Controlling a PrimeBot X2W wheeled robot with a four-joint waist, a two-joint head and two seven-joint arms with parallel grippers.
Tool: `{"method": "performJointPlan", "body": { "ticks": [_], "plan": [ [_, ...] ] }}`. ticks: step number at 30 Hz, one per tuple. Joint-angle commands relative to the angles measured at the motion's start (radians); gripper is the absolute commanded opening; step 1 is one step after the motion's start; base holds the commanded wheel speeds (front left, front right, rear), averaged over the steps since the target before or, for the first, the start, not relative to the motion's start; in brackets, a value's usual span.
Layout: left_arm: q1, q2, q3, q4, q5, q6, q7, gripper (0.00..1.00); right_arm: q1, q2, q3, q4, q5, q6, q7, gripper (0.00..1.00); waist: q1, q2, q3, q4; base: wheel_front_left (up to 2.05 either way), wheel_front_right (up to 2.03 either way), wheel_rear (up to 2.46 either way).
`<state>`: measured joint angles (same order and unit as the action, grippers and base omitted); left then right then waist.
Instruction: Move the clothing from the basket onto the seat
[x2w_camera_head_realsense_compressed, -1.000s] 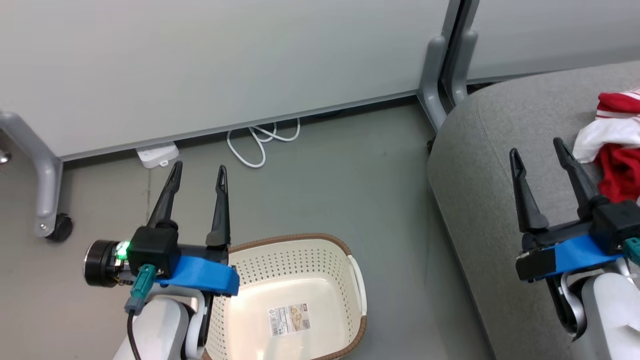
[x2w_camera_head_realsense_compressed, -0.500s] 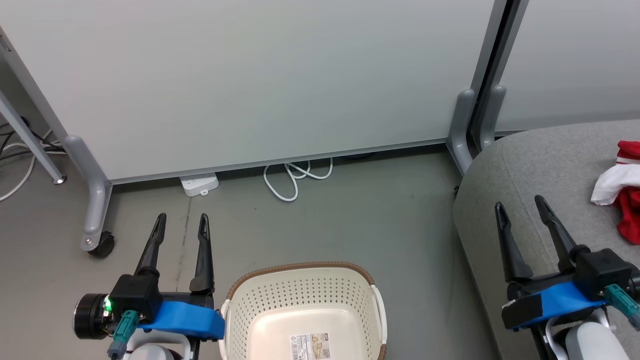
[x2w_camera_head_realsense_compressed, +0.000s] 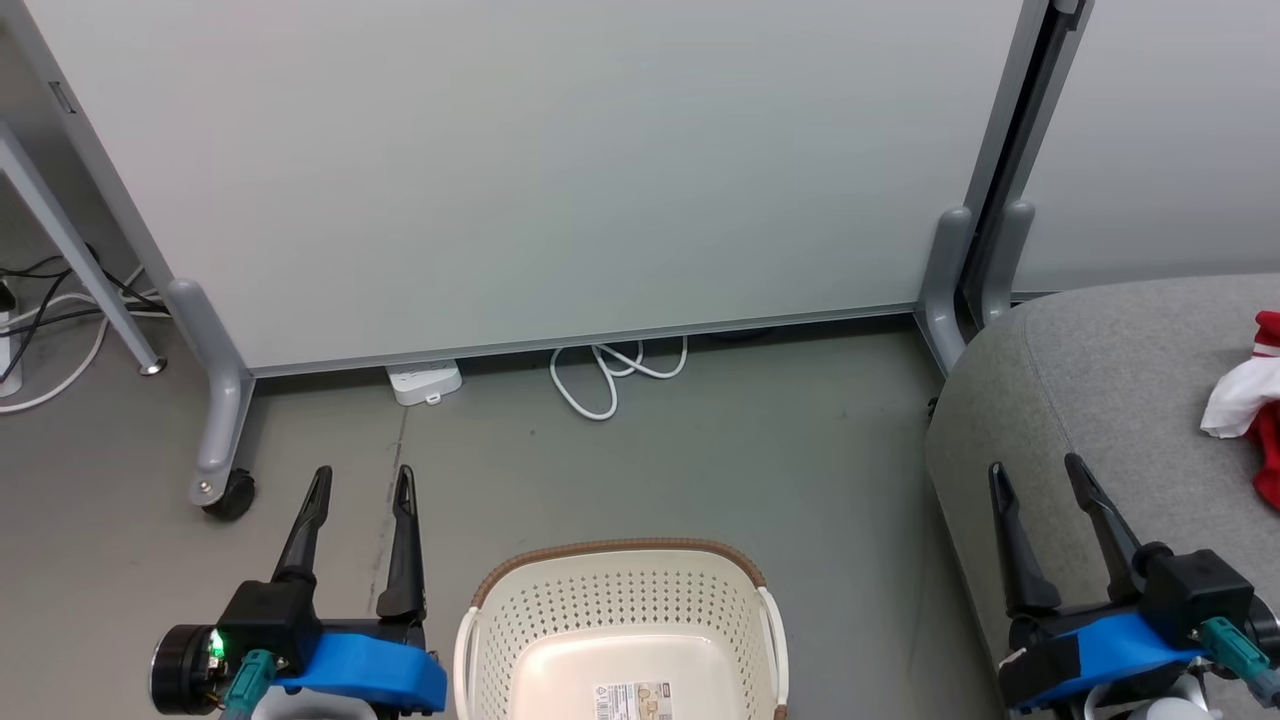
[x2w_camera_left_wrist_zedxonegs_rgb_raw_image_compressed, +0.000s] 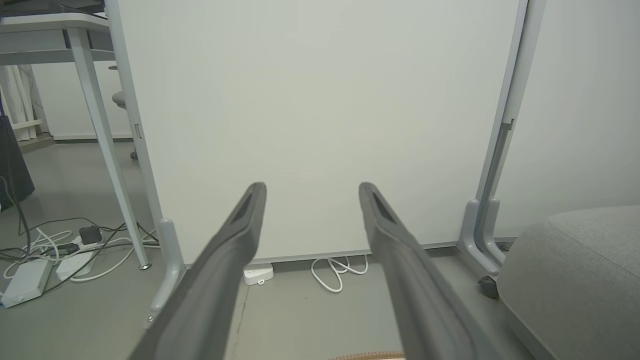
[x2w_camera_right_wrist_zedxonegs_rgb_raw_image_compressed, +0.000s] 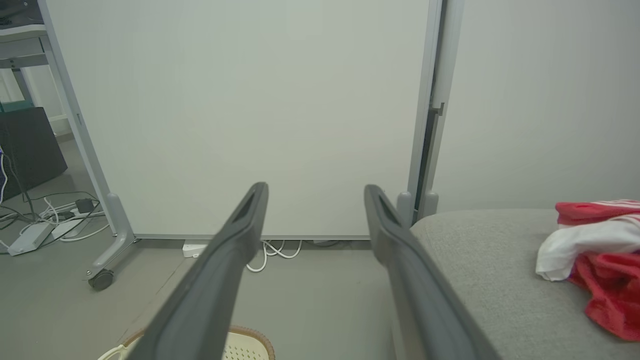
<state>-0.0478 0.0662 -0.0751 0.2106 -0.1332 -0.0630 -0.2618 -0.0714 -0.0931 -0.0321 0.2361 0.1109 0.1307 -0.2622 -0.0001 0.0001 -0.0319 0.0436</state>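
Grey floor (x2w_camera_head_realsense_compressed: 700, 450) runs up to white partition panels (x2w_camera_head_realsense_compressed: 560, 170) across the top of the head view. At bottom centre the basket (x2w_camera_head_realsense_compressed: 620, 610) stands mouth up, cut by the frame edge, with a label sticker (x2w_camera_head_realsense_compressed: 632, 700) on its bare bottom. At right, the seat (x2w_camera_head_realsense_compressed: 1080, 400) carries the clothing (x2w_camera_head_realsense_compressed: 1250, 410), a crumpled red-and-white heap with no clear long axis. At lower left the left end effector (x2w_camera_head_realsense_compressed: 363, 472) and at lower right the right end effector (x2w_camera_head_realsense_compressed: 1034, 465) point up-frame, fingers spread, holding nothing.

Left wrist view: the spread fingers frame a white cable (x2w_camera_left_wrist_zedxonegs_rgb_raw_image_compressed: 335, 270); the seat's corner sits lower right.

Right wrist view: between spread fingers, the basket rim shows at the bottom edge. The clothing lies on the seat at right, its white part toward frame left.
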Motion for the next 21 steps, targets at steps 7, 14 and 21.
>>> {"method": "performJointPlan", "body": {
  "ticks": [7,14,21],
  "plan": [
    [0.016,-0.011,0.020,0.016,0.019,-0.020,-0.005,1.00,0.034,0.014,-0.003,0.008,0.008,0.000,-0.004,1.00,0.0001,-0.0001,-0.012,0.011,0.00,0.00,0.00],
    [0.016,-0.015,0.023,0.035,0.018,-0.027,-0.005,1.00,0.035,0.017,0.001,0.012,0.008,0.000,-0.004,1.00,0.0001,-0.0001,-0.015,0.014,0.00,0.00,0.00],
    [0.016,-0.015,0.026,0.065,0.014,-0.027,0.004,0.00,0.023,0.018,0.004,0.032,0.005,0.000,0.004,0.00,0.0001,-0.0001,-0.015,0.015,0.00,0.00,0.00]
  ]
}}
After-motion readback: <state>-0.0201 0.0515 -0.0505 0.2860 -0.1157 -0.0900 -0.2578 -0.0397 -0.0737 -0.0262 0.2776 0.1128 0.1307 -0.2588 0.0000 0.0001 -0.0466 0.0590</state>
